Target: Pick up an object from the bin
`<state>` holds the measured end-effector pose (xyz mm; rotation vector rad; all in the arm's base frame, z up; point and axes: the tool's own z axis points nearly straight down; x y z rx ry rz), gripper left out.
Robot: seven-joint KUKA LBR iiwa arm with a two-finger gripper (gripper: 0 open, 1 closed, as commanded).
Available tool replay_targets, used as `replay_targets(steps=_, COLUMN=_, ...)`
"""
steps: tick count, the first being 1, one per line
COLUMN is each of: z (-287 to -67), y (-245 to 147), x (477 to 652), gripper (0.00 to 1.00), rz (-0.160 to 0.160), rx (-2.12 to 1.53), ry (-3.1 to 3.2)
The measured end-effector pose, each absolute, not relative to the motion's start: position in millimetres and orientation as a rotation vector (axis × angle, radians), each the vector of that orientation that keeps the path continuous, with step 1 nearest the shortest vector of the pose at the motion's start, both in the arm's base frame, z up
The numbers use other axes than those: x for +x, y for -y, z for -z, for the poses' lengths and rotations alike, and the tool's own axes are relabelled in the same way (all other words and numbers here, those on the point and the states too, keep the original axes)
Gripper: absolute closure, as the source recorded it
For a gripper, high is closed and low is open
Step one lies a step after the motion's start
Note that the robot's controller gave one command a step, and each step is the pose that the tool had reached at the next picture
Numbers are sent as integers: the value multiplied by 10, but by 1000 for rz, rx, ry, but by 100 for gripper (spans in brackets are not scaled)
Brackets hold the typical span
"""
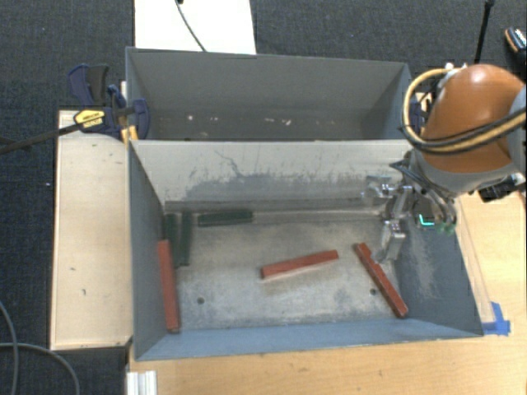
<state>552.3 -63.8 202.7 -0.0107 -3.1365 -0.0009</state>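
Observation:
My gripper (392, 245) hangs at the right side of the bin, its fingers pointing down just above the upper end of a red-brown stick (381, 280) that lies slantwise along the right wall. Nothing shows between the fingers. A second red-brown stick (300, 265) lies nearly level in the middle of the floor, to the left of the gripper.
A third red-brown stick (169, 285) lies along the left wall. Two dark green sticks rest in the back left corner, one upright (179, 239) and one level (224, 217). The arm's orange cover stands over the bin's right rim.

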Motion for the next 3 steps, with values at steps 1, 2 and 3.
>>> replay_targets(steps=1, z=-661, y=347, x=5666, gripper=0, rz=3, rx=-235, ry=3129)
replay_targets(steps=2, z=-708, y=362, x=5682, gripper=100, rz=0, rx=-231, ry=3136)
replay_targets(steps=3, z=-2411, y=416, x=5740, gripper=100, rz=1, rx=-277, ry=3141)
